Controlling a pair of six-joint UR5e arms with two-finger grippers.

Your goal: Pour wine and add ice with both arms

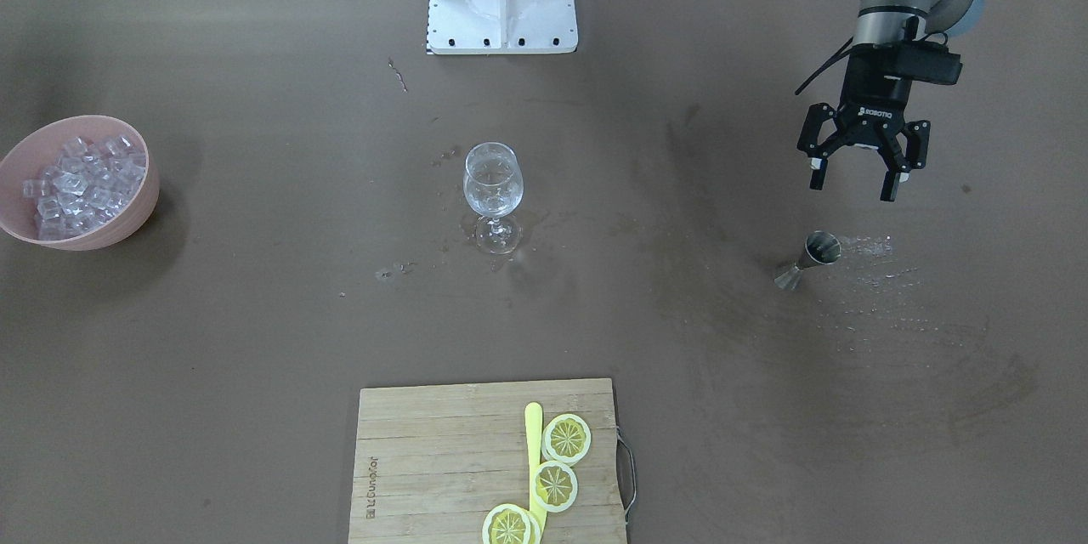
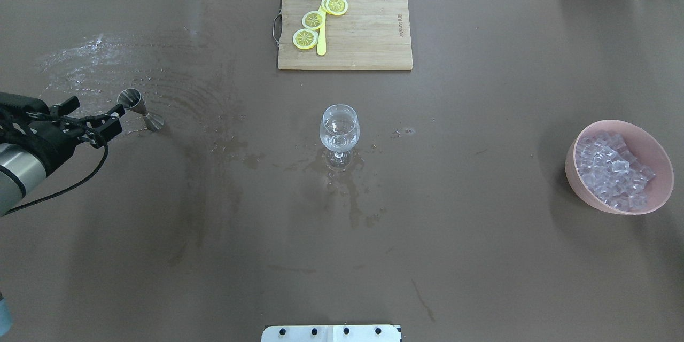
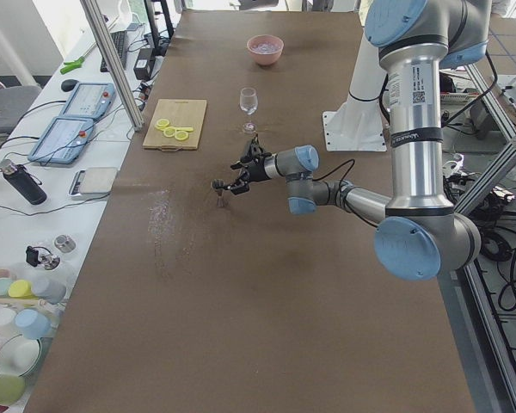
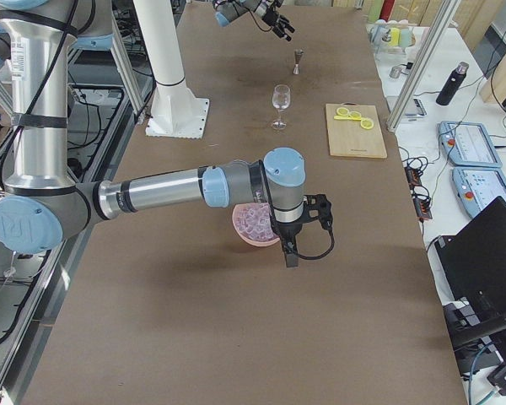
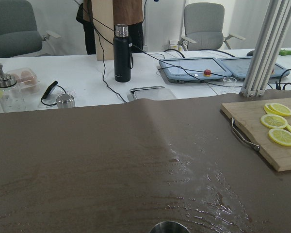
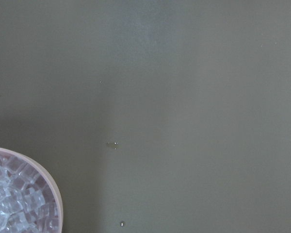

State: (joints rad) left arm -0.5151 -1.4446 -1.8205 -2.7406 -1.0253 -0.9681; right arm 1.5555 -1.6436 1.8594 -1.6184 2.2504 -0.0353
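The wet bench (image 1: 255, 357) looks slick around the jigger (image 1: 807, 259); the left pincer (image 1: 852, 187), spread wide beside it, may topple it. The right pincer is open

In the front-facing view our left arm (image 1: 892, 8) shows at the upper right of the frame, its wrist slanting down. The left gripper (image 1: 852, 185) hangs below it, jaws spread wide with nothing between them. In the overhead view that gripper sits at the left edge, jaws apart. From the left end, we see the arm's upper link upright at the right of the frame, forearm reaching toward the centre. Our right arm (image 4: 160, 190) shows only from the right end, level across mid-frame, with the right gripper (image 4: 288, 253) pointing down. Its jaws stand wide open.
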